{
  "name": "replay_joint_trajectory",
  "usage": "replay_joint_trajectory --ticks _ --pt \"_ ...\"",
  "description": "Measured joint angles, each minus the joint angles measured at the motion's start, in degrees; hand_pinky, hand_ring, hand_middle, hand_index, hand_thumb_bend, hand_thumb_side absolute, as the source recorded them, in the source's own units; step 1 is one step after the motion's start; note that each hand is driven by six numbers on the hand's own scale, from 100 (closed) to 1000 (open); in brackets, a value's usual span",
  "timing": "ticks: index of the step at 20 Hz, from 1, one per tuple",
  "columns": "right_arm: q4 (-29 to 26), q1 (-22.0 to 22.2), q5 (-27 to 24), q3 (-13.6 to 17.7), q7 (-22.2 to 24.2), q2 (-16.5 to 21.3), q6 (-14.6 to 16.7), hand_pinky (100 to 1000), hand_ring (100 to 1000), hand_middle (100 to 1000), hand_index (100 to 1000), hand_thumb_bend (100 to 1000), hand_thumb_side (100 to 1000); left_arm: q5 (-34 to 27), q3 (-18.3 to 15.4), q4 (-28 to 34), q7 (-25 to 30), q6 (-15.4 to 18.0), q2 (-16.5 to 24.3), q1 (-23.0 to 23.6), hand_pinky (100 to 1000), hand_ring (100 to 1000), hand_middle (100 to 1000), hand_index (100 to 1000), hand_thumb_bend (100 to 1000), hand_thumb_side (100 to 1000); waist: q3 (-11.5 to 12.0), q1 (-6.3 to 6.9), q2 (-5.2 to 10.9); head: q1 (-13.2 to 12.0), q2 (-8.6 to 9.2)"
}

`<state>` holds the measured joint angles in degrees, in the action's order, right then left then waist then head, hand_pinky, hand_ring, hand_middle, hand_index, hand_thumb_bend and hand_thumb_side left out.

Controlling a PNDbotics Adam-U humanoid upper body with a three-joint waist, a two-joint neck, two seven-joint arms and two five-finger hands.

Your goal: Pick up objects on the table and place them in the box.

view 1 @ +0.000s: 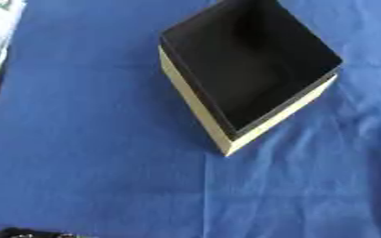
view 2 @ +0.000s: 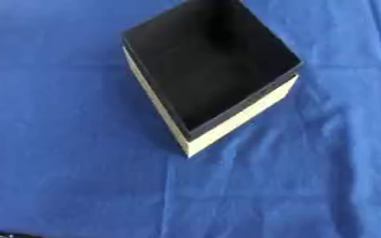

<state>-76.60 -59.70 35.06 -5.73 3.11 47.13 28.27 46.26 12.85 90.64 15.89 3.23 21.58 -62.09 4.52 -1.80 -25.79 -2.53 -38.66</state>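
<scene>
Box (view 1: pixel 251 65) sits empty on blue-clothed surface (view 1: pixel 88 153), no objs visible, can't tell my hand state, so I risk reaching blind.

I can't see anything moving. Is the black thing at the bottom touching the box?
Apart. Left eye view: bare blue cloth separates box and black thing.

The box (view 1: pixel 226 135) sits on the cloth (view 1: pixel 88 153), toward the far side.

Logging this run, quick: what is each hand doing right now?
Left hand: only a white and black bit at the upper left edge; fingers cannot be told.
Right hand: not in view.
</scene>
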Motion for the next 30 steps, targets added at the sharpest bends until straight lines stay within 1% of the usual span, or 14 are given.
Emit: replay_joint_trajectory --ticks 2,4,11,15,19,24,25,26,28,29,30 --pt "-0.09 -0.59 -0.24 0.02 0.02 -0.56 -0.02 787 719 700 768 100 100 1.51 1.05 -2.00 -0.66 0.97 -2.54 -0.72 122 371 344 371 100 100 -0.52 -0.26 0.00 -0.80 0.52" --pt "-0.10 -0.95 -0.52 0.02 0.05 -1.05 -0.08 788 720 699 768 100 100 2.20 2.37 -3.16 -1.07 2.21 -4.35 -0.90 115 368 339 368 100 100 -0.96 -0.41 0.00 -1.21 0.64" --pt "-0.24 -1.56 -1.22 0.33 0.08 -2.09 -0.45 789 723 696 771 100 100 1.89 5.80 -5.91 -0.82 4.33 -9.33 -0.90 118 372 340 371 100 100 -1.79 -1.14 0.00 -2.04 1.06" --pt "-0.34 -1.63 -1.54 0.42 0.17 -2.47 -0.62 791 726 694 773 100 100 1.89 7.15 -6.57 -0.30 4.86 -10.90 -0.74 124 376 344 375 100 100 -1.85 -1.14 0.00 -2.06 1.05" --pt "-0.41 -1.61 -1.84 0.44 0.28 -2.59 -0.75 791 726 694 773 100 100 2.03 8.19 -6.96 0.40 5.16 -11.52 -0.29 163 393 361 392 100 100 -1.84 -1.14 0.00 -1.85 1.02" --pt "-0.50 -1.29 -2.02 0.79 0.38 -2.75 -0.89 792 728 692 774 100 100 3.45 8.79 -8.87 1.45 5.05 -11.96 0.87 237 419 386 420 100 100 -1.82 -1.14 0.00 -1.62 0.97" --pt "-0.58 -1.25 -2.03 0.82 0.38 -2.78 -0.95 791 729 692 775 100 100 3.91 8.86 -9.30 1.66 5.27 -11.97 1.16 276 433 404 439 107 100 -1.81 -1.14 0.00 -1.56 0.97" --pt "-0.67 -1.23 -2.03 0.90 0.39 -2.78 -1.03 791 728 692 775 100 100 4.36 8.96 -9.60 1.81 5.66 -11.97 1.41 350 461 438 479 167 100 -1.76 -1.14 0.00 -1.48 0.97" --pt "-0.77 -1.08 -2.03 1.06 0.40 -2.78 -1.08 791 728 691 774 100 100 5.64 9.29 -9.77 1.69 7.33 -11.97 1.77 453 516 486 545 239 100 -1.68 -1.14 0.00 -1.24 0.97" --pt "-0.78 -0.93 -2.03 1.09 0.40 -2.78 -1.08 792 728 693 774 100 100 6.21 9.45 -9.83 1.67 8.32 -11.97 1.96 510 562 524 602 278 100 -1.65 -1.14 0.00 -1.17 0.97" --pt "-0.79 -0.80 -2.03 1.09 0.40 -2.78 -1.08 792 728 693 774 100 100 6.57 9.56 -10.09 1.88 9.29 -11.97 2.20 510 562 524 602 278 100 -1.59 -1.14 0.00 -1.03 0.97"
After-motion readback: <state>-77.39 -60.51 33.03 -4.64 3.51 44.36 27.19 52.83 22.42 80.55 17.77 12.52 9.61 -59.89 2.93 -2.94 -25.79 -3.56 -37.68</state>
